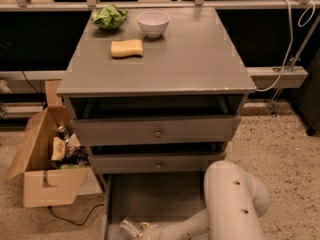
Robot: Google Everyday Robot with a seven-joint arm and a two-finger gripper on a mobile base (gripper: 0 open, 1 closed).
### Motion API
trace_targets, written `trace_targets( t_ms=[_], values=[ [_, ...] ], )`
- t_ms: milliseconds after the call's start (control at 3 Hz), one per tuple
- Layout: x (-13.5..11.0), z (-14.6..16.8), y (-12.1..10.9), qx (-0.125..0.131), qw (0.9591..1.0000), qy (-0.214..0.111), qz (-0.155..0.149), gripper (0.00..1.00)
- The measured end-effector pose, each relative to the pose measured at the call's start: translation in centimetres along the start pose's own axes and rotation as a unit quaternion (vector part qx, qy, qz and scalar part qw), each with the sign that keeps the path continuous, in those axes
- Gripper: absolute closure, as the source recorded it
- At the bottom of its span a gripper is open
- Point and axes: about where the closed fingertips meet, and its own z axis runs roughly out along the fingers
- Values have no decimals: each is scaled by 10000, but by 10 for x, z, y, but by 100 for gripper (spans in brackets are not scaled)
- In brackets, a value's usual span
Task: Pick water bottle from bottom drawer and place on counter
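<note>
The water bottle [129, 229] lies on its side at the front of the open bottom drawer [155, 196], at the lower edge of the view. My gripper [146, 230] is down inside that drawer at the bottle's right end, on the white arm [232, 204] that comes in from the lower right. The arm's end hides where the gripper meets the bottle. The grey counter [190, 59] is the cabinet's top, above the drawers.
A yellow sponge [126, 48], a white bowl [153, 23] and a green leafy item [109, 16] sit at the back left of the counter. Two knobbed drawers [157, 131] stand slightly open above the bottom one. An open cardboard box [47, 184] with clutter stands on the floor at the left.
</note>
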Motion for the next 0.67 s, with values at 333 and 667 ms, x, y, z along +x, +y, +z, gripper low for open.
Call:
trace_targets(
  t_ms=[333, 667],
  values=[
    [-11, -5, 0, -192, 9991, -373, -94, 94],
    [-24, 1, -16, -68, 9954, -876, -379, 100]
  ],
)
